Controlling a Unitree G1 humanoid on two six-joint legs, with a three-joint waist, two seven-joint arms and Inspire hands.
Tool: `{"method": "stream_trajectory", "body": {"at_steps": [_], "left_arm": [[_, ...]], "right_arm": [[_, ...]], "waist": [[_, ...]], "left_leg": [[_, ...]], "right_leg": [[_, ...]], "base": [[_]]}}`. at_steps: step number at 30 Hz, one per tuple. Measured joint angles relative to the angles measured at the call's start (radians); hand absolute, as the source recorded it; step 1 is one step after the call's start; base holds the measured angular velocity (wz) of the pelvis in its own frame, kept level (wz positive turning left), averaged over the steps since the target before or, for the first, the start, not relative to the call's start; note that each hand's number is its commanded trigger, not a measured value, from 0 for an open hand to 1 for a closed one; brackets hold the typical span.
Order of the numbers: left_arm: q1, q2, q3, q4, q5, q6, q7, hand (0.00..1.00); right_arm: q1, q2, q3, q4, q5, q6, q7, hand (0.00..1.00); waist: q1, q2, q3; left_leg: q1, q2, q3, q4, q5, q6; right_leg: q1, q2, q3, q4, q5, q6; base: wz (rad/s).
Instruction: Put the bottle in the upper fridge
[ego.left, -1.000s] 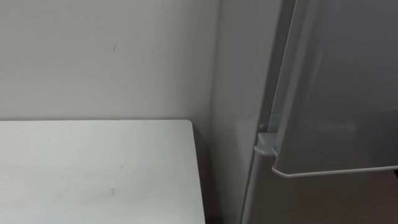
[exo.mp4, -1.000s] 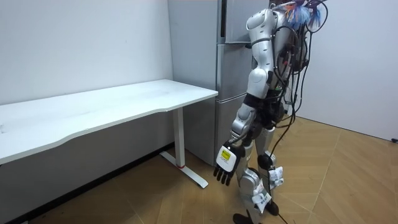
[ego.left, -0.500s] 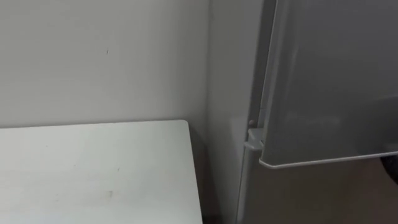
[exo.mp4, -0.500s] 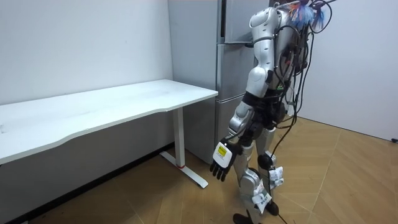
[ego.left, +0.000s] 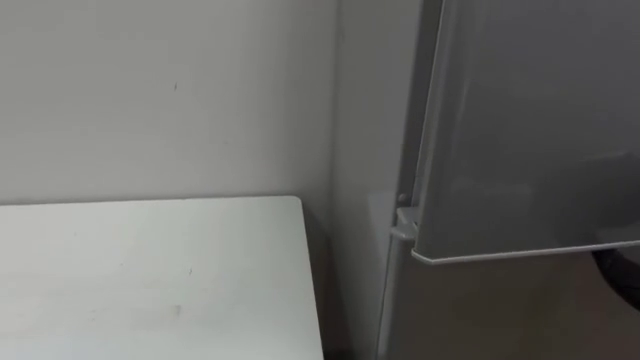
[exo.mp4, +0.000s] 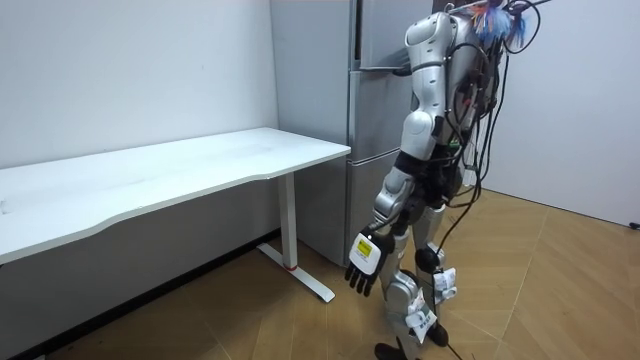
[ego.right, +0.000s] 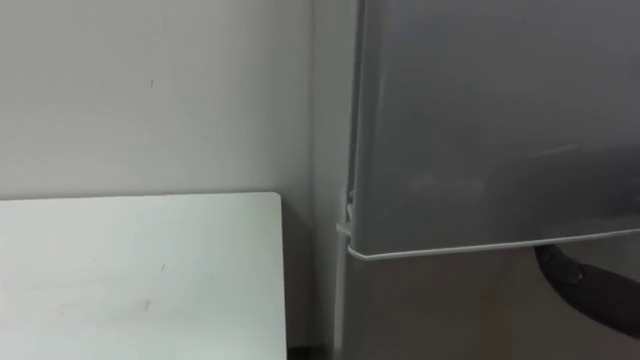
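I stand close in front of the grey fridge (exo.mp4: 372, 120), at the end of the white table. Its upper door (ego.left: 530, 130) fills the right side of the eye views, and its lower edge with a pale lip juts out over the lower door (ego.left: 480, 310). A dark curved shape (ego.right: 590, 285) pokes in just under that edge at the far right. It looks like part of my right arm or hand, and its fingers cannot be made out. My left hand (exo.mp4: 363, 262) hangs open beside my thigh, holding nothing.
The white table (ego.left: 150, 280) reaches almost to the fridge's side, with a narrow dark gap between them. A plain wall (ego.left: 170, 90) runs behind it. In the room view, wooden floor (exo.mp4: 560, 290) lies open behind me.
The dark shape under the upper door's edge has come further into view from the right. The eye view has shifted a little. My left hand has swung slightly at my side.
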Motion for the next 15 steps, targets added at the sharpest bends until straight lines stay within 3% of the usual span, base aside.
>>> {"method": "stream_trajectory", "body": {"at_steps": [12,15], "left_arm": [[-0.003,0.004,0.0,-0.005,0.024,0.0,-0.003,0.0],[-0.002,0.008,0.0,-0.005,0.033,0.0,-0.004,0.0]], "right_arm": [[-0.029,0.001,0.035,0.0,-0.002,0.012,0.021,0.0],[-0.047,0.023,0.044,0.0,-0.003,0.012,0.034,0.0]], "waist": [[0.014,0.0,-0.0002],[0.014,0.0,0.0]], "left_leg": [[0.0,0.008,0.004,0.005,0.004,-0.007],[-0.001,0.011,0.002,0.005,0.007,-0.011]], "right_leg": [[-0.001,0.007,0.0,-0.001,0.005,-0.008],[0.001,0.009,-0.001,-0.001,0.007,-0.012]], "base": [[0.0],[0.0]]}}
